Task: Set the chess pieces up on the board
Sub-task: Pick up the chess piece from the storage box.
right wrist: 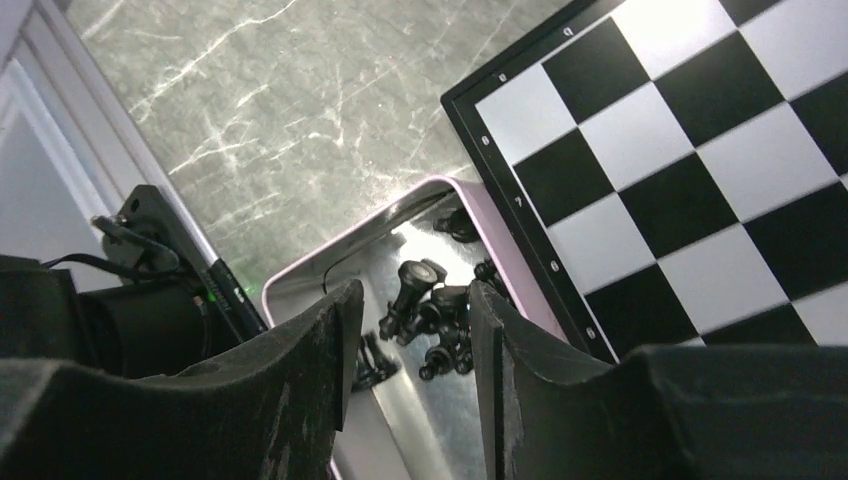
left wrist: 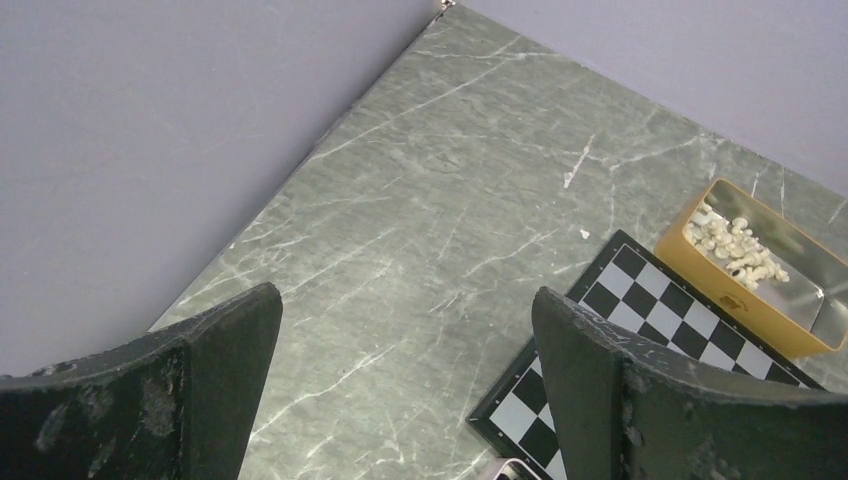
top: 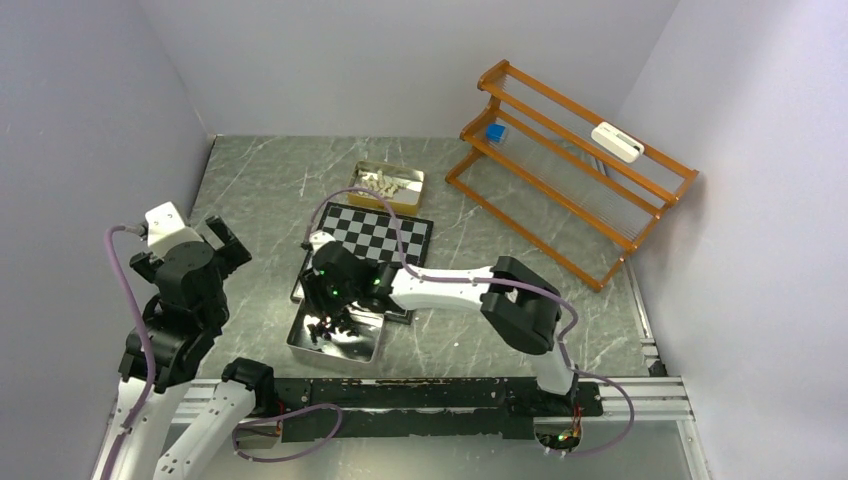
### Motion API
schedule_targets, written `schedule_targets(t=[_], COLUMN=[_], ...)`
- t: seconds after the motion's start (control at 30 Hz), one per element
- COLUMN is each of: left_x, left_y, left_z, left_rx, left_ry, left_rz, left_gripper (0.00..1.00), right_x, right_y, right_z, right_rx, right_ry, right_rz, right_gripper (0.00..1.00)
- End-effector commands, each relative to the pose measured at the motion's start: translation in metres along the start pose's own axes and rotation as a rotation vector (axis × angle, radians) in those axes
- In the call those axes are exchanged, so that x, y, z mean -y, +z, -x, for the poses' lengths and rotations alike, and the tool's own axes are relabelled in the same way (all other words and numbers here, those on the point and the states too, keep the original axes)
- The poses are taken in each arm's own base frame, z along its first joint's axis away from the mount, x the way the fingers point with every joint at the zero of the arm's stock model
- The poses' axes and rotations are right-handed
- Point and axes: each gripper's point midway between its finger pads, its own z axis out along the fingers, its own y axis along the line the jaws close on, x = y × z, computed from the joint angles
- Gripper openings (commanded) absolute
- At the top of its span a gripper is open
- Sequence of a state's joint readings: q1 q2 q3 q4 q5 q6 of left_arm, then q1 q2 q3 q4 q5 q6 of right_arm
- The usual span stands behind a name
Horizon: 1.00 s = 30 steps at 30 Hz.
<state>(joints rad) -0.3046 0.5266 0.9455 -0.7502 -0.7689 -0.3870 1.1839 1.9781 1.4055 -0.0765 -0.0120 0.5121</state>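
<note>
Chequered square chessboard (top: 380,235), gold metal tin (top: 412,190) of cream pieces (top: 383,183) at its 12 o'clock, silver metal tray (top: 345,348) of black pieces (top: 325,328) at 7 o'clock, orange rack (top: 570,190) at 2 o'clock

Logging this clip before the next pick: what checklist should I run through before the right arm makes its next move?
1. Right fingers above the black pieces in the silver tray: ok.
2. One piece isolated between them: not ok, several lie clustered.
3. Board squares free: ok where visible; the right arm hides part from above.
4. Left fingers out of the way: ok, wide open over the table beside the board.
5. Cream pieces waiting in the gold tin: ok.
</note>
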Motion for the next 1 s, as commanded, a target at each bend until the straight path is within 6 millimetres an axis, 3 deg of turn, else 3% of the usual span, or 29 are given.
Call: schedule_targets(t=[0.0,0.27,0.97], left_x=[-0.013,-0.013,-0.017], left_y=[-0.007,-0.007,-0.008], left_z=[0.009,0.008,0.008], left_rx=[0.035,0.03,0.031], left_ry=[-0.041,-0.041,-0.047], left_rz=[0.045,0.047,0.064], left_gripper=[1.0,1.0,1.0], right_x=[-0.011,-0.01,-0.006], right_y=[0.015,0.032,0.052], right_z=[0.005,0.002,-0.009], right_rx=[0.0,-0.004,0.018], right_ry=[-0.071,-0.121,-0.24], right_rz=[0.017,-0.019,-0.052], right_gripper=[0.47,0.44,0.4])
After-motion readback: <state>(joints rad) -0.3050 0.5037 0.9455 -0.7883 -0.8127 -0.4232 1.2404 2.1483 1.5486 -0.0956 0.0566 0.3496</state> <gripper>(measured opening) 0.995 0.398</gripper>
